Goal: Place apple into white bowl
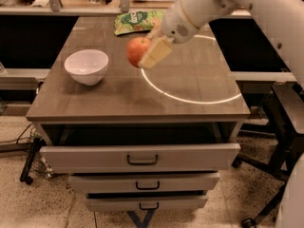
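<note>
The robot's white two-finger gripper is up in the air over the middle of the brown wood-look table. It is squeezed tight on the round red-orange apple. One cream finger shows at the apple's 3 o'clock side. The apple hangs clear of the tabletop, prob. so it can pass over a rim. The shiny white round bowl sits at abt 8 o'clock from the apple, near but apart, w/ nothing in it. A green snack bag lies at 12 o'clock, out of the way. Next, I think: go toward 8 o'clock, lower, let go.
</note>
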Robot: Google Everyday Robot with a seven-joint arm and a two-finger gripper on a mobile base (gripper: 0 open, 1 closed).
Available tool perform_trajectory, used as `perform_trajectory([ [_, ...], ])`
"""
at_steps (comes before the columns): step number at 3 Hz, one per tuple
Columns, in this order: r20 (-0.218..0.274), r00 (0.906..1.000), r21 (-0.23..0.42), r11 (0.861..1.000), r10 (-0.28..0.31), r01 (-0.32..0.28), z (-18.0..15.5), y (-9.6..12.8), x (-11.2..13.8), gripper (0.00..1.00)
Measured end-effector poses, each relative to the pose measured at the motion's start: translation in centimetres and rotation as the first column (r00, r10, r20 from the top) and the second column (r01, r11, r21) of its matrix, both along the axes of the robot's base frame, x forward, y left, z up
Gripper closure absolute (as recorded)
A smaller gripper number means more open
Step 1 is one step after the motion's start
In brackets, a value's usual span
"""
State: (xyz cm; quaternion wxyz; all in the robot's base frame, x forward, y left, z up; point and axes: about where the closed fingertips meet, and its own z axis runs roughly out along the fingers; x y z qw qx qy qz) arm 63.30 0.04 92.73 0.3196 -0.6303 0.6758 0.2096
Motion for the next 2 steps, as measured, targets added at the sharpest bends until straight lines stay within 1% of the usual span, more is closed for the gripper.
perform_trajectory([
  [1, 0.056, 0.9974, 0.015, 0.999, 0.045, -0.046, 1.0, 4.7, -0.2, 1.00],
  [2, 0.123, 0.9907, 0.020, 0.998, 0.058, -0.061, 1.8, 8.1, 1.6, 1.00],
])
